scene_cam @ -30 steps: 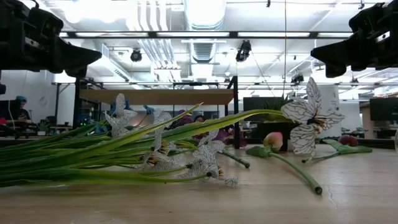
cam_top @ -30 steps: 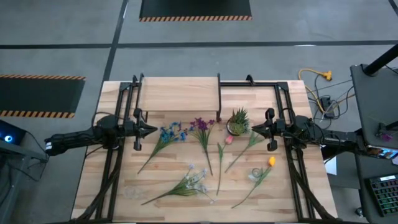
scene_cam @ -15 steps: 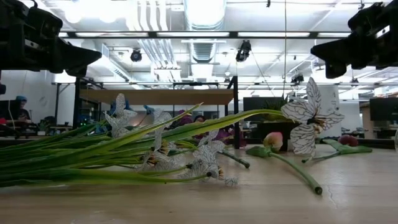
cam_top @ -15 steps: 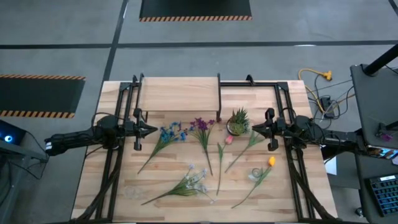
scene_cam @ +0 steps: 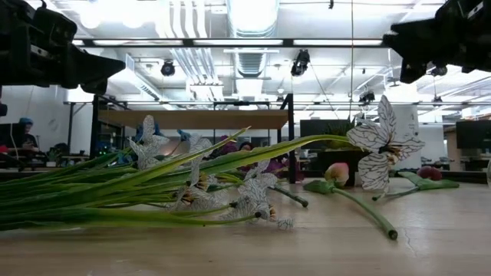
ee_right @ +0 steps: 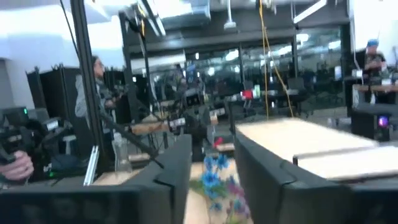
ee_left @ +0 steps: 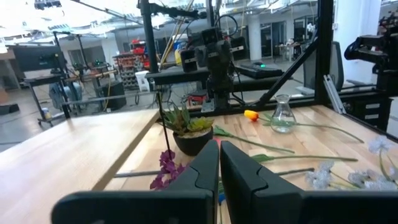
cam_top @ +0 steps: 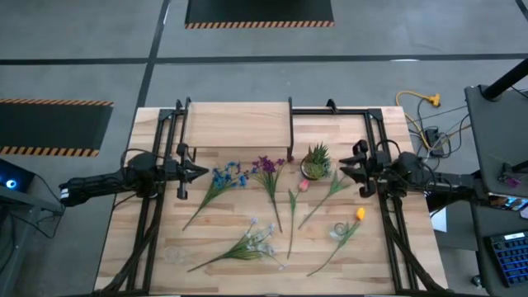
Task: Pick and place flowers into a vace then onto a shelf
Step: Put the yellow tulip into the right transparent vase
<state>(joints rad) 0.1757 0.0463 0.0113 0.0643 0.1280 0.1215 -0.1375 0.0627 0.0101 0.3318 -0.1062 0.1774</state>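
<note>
Loose flowers lie flat on the tabletop between my arms: blue [cam_top: 227, 176], purple [cam_top: 266, 165], a pink bud [cam_top: 303, 185], orange [cam_top: 360, 214] and white [cam_top: 260, 235]. A clear glass vase [cam_top: 339, 230] stands near the orange bloom and also shows in the left wrist view [ee_left: 283, 118]. The light-wood shelf [cam_top: 239, 124] sits at the table's far side. My left gripper [cam_top: 200, 172] hovers shut at the left, beside the blue blooms. My right gripper [cam_top: 342, 172] hovers open at the right, near the potted plant, with nothing between its fingers [ee_right: 177, 171].
A small spiky potted plant [cam_top: 316, 162] stands in front of the shelf's right end. Black frame rails [cam_top: 153, 223] run along both sides of the table. Another clear glass piece [cam_top: 171, 254] sits near the table's front left. A person shows in the room beyond [ee_right: 99, 81].
My right gripper has tipped upward and rolled a little, rising slightly, and its fingers have parted from shut to open. The flowers have kept still.
</note>
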